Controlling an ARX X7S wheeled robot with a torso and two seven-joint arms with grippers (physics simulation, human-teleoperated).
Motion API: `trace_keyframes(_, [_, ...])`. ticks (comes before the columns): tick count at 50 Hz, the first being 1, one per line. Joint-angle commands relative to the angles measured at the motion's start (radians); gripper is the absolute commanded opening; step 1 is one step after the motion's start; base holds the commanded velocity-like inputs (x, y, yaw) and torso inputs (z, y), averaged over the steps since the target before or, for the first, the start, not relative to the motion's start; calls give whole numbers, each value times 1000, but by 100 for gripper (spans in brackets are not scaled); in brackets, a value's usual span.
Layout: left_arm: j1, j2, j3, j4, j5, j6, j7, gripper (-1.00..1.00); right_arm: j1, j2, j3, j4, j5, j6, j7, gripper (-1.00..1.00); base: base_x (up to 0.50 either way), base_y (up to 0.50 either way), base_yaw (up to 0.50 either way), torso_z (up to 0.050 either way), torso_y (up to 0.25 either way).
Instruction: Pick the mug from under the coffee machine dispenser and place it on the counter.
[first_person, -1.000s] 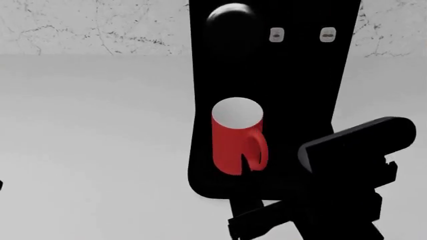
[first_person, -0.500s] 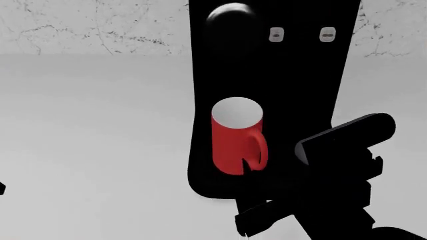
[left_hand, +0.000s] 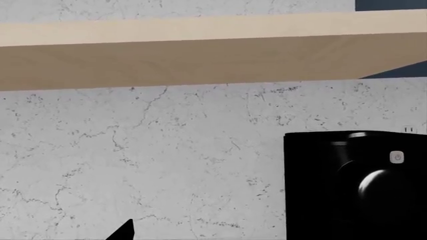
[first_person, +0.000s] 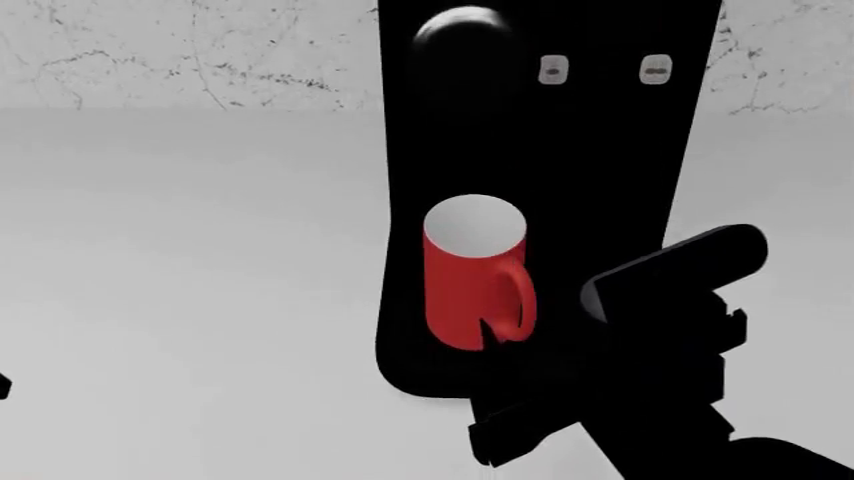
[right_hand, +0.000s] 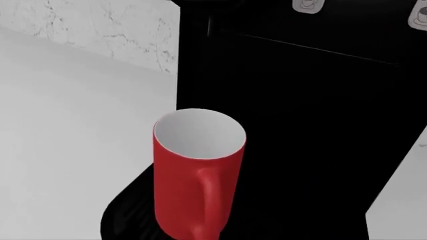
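Back wall (left_hand: 167, 165): white marble-look surface with fine dark grey veining and hairline cracks, running the full width behind the work area; also seen as a narrow band along the top of the head view (first_person: 187, 50).

Shelf (left_hand: 200, 55): long horizontal wooden board mounted on the wall, light tan, with a paler front edge and a darker shaded underside.

Dark blue panel (left_hand: 390, 5): small patch visible above the shelf at one end, with a further sliver below it.

Bench (first_person: 187, 280): wide, plain white-grey top, smooth and matte, meeting the wall in a straight line.

Light: soft, even, with faint shadows.
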Motion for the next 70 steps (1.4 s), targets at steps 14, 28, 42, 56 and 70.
trace_keyframes(14, [13, 11, -24, -1, -13, -19, -4, 100, 0, -54, -16, 97, -30, 0, -41, 100, 0, 0, 0, 0, 0])
trace_keyframes(28, [11, 15, -26, -4, -22, -23, -8, 100, -7, -72, -4, 129, -20, -23, -58, 100, 0, 0, 0, 0, 0])
trace_keyframes(42, [16, 18, -31, -5, -19, -27, 0, 100, -11, -94, 0, 172, -30, -40, -73, 100, 0, 0, 0, 0, 0])
trace_keyframes(56, [27, 19, -40, -1, -28, -29, -10, 100, -27, -110, 3, 195, -33, -59, -82, 100, 0, 0, 0, 0, 0])
trace_keyframes(70, [37, 23, -57, -2, -33, -39, -5, 100, -42, -103, 17, 160, -22, -88, -93, -100, 0, 0, 0, 0, 0])
